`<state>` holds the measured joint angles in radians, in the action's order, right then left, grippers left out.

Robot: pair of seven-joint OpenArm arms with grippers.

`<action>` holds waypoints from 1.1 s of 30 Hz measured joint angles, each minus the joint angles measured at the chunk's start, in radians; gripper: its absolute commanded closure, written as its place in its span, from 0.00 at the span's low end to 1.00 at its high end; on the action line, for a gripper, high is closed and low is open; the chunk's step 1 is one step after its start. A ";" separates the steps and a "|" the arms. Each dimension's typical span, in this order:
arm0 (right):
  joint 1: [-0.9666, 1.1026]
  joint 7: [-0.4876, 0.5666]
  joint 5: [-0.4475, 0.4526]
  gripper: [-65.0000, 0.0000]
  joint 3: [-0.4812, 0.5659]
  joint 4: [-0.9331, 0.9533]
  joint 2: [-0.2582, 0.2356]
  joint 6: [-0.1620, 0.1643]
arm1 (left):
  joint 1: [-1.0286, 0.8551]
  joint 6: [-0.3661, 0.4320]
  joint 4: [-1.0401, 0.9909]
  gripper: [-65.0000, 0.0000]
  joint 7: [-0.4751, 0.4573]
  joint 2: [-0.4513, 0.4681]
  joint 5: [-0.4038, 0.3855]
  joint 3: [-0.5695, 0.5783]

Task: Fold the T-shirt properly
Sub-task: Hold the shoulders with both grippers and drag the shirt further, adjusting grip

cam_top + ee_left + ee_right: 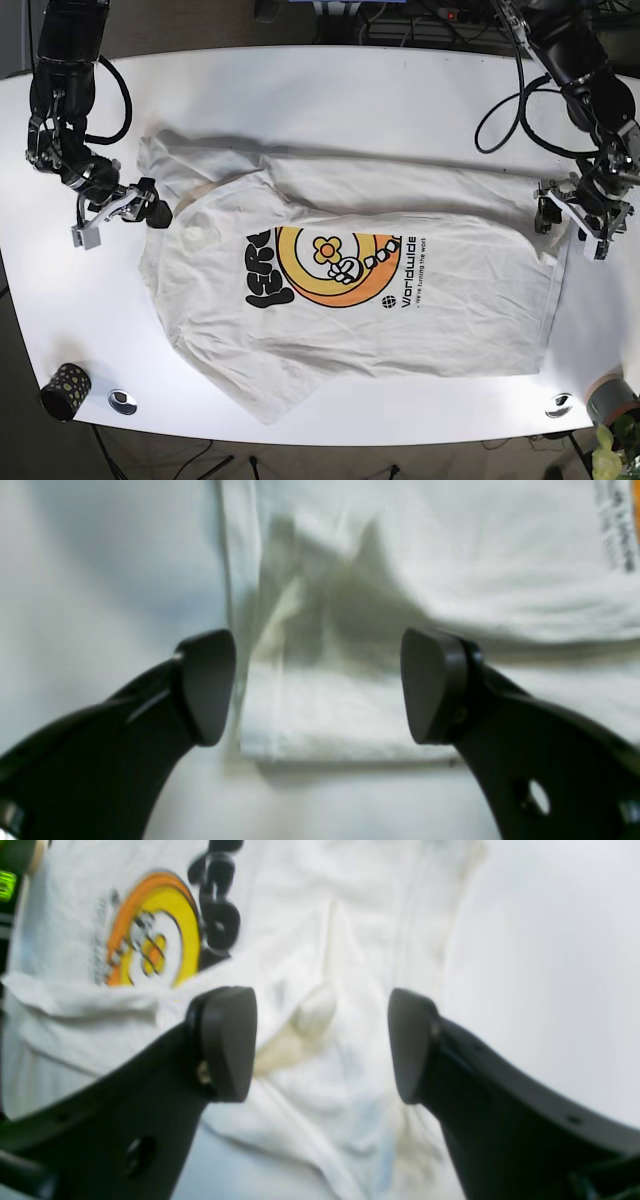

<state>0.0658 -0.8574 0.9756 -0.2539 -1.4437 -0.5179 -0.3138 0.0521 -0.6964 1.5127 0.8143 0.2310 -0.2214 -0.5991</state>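
Note:
A white T-shirt [330, 330] with an orange and yellow ring print lies spread on the white table [330, 90], print up, partly wrinkled near the collar. My left gripper [572, 222] hovers at the shirt's right edge. In the left wrist view it [317, 685] is open over a folded hem corner of the shirt [450, 580], holding nothing. My right gripper [122, 222] sits at the shirt's left edge. In the right wrist view it [322, 1040] is open over bunched fabric [310, 915] beside the print [150, 930], also holding nothing.
A black dotted cup [65, 390] stands at the front left corner. Metal discs [122, 401] [558, 404] are set near the front edge. A small pot with a plant [610, 405] is at the front right. Cables [500, 110] hang at the back right.

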 measured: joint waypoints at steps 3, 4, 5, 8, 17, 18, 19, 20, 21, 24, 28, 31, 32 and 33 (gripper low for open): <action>0.049 0.002 -0.125 0.39 -0.002 -0.081 0.005 0.001 | -0.069 -0.001 0.077 0.28 -0.086 0.000 -0.011 0.002; 0.061 0.000 -0.155 0.39 -0.004 -0.100 0.012 -0.001 | -0.084 -0.003 0.082 0.28 -0.096 0.000 -0.010 0.002; 0.076 -0.001 -0.201 0.39 -0.009 -0.129 0.024 -0.001 | -0.100 -0.002 0.084 0.28 -0.113 0.000 -0.005 0.002; 0.119 0.003 -0.275 0.39 -0.030 -0.196 0.076 -0.011 | -0.138 -0.002 0.080 0.28 -0.150 0.000 0.008 -0.003; 0.165 0.000 -0.419 0.39 -0.099 -0.209 0.151 -0.065 | -0.152 -0.002 0.009 0.28 -0.226 0.011 0.008 -0.003; 0.164 0.001 -0.436 0.39 -0.100 -0.209 0.161 -0.074 | -0.152 -0.001 0.000 0.28 -0.235 0.015 0.010 -0.003; 0.163 0.002 -0.461 0.39 -0.100 -0.209 0.174 -0.082 | -0.152 -0.001 -0.008 0.28 -0.245 0.019 0.008 -0.005; 0.163 0.000 -0.483 0.39 -0.097 -0.209 0.186 -0.092 | -0.152 0.000 -0.015 0.28 -0.247 0.022 0.009 -0.005; 0.163 0.001 -0.501 0.39 -0.095 -0.209 0.194 -0.103 | -0.152 -0.001 -0.020 0.28 -0.247 0.023 0.010 -0.006; 0.163 0.021 -0.568 0.39 -0.097 -0.209 0.211 -0.137 | -0.153 -0.001 -0.024 0.28 -0.248 0.023 0.015 -0.006; 0.162 0.047 -0.634 0.39 -0.101 -0.209 0.234 -0.162 | -0.150 0.007 -0.026 0.28 -0.254 0.025 0.060 -0.002; 0.163 0.064 -0.662 0.39 -0.099 -0.208 0.252 -0.172 | -0.149 0.034 -0.026 0.28 -0.255 0.026 0.065 -0.001; 0.160 0.071 -0.666 0.39 -0.099 -0.203 0.258 -0.175 | -0.149 0.041 -0.026 0.28 -0.255 0.026 0.068 -0.001; 0.159 0.077 -0.665 0.39 -0.099 -0.194 0.261 -0.176 | -0.149 0.051 -0.026 0.28 -0.255 0.027 0.068 -0.001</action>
<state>0.2245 -0.7803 0.3107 -0.3527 -1.6375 -0.2569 -0.4900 -0.0967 -0.6456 1.4864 0.5591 0.2577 -0.1535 -0.5999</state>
